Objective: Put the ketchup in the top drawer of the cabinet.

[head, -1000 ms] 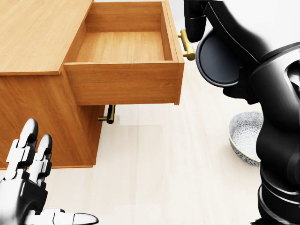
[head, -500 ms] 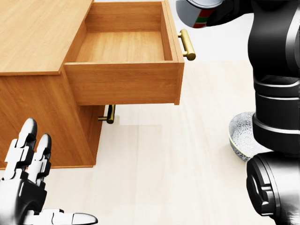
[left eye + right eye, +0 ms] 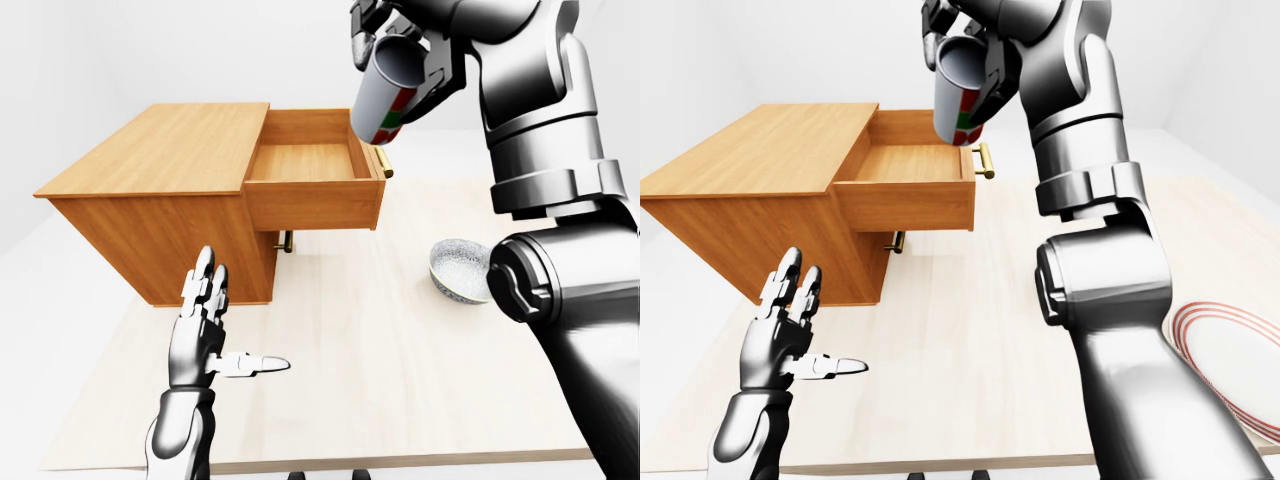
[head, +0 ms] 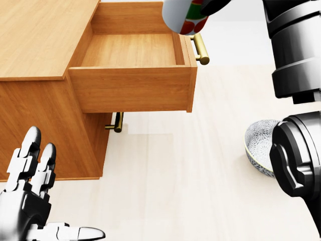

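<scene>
Pale wood covers the worktop (image 3: 380, 370), set in a plain white room, and a wooden cabinet (image 3: 160, 190) stands on its left part in the left-eye view. Its top drawer (image 3: 312, 185) is pulled fully out and shows a bare wooden floor, with a brass handle (image 4: 200, 48) at the end; a second brass handle (image 4: 117, 122) shows on the closed drawer below. The right hand (image 3: 405, 45) is raised high, its fingers (image 3: 360, 45) clenched round the ketchup (image 3: 385, 90), a white bottle with a red and green label, held tilted above the drawer's handle end. The left hand (image 3: 205, 330) hovers low near the cabinet, fingers released and spread, grasping nothing. A patterned bowl (image 3: 460, 270) sits on the worktop right of the cabinet, and a red-ringed plate (image 3: 1230, 365) lies at the right edge of the right-eye view.
</scene>
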